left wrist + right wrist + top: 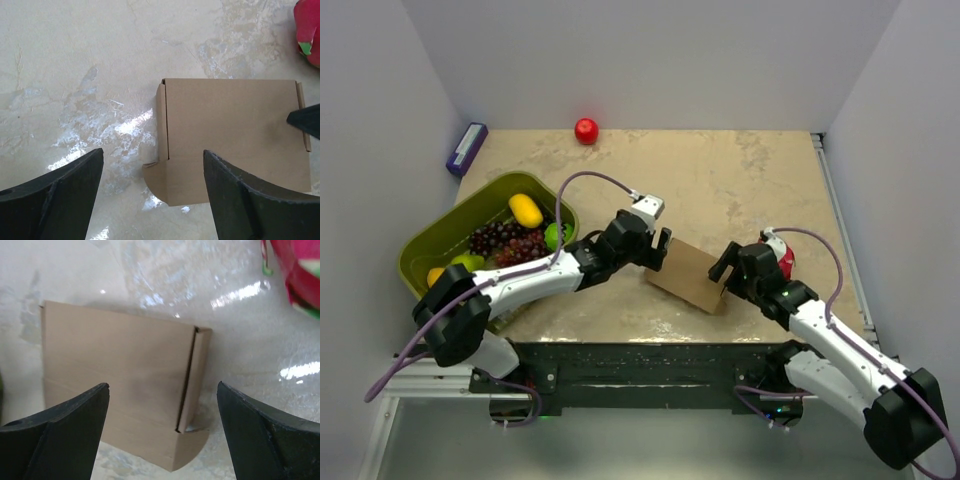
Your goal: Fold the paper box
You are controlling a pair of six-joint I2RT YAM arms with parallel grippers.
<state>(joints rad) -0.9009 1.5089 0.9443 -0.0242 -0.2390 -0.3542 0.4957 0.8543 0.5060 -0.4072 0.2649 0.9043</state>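
Box, where: the paper box is lying flat on the table near the front edge, between my two grippers.
Done so far: I am judging the fold as nearly finished. The sheet is already standing as a slim, closed rectangular box with its lid down.
Left to do, left end: my left wrist camera is showing a corner tab poking out onto the table and a thin seam running along that end, so I am guessing it needs tucking or pressing.
Left to do, right end: my right wrist camera is showing a side flap gaping slightly, with a rounded tab sticking out below it. That end too is looking unseated.
Left arm: it is reaching forward and to the right from beside the green basket, wrist low, with the left gripper at the box's left end.
Left jaws: they are standing spread wide and pinching nothing.
Right arm: it is reaching forward and to the left, with the right gripper at the box's right end and a red object just behind it.
Right jaws: they are spread wide as well and gripping nothing.
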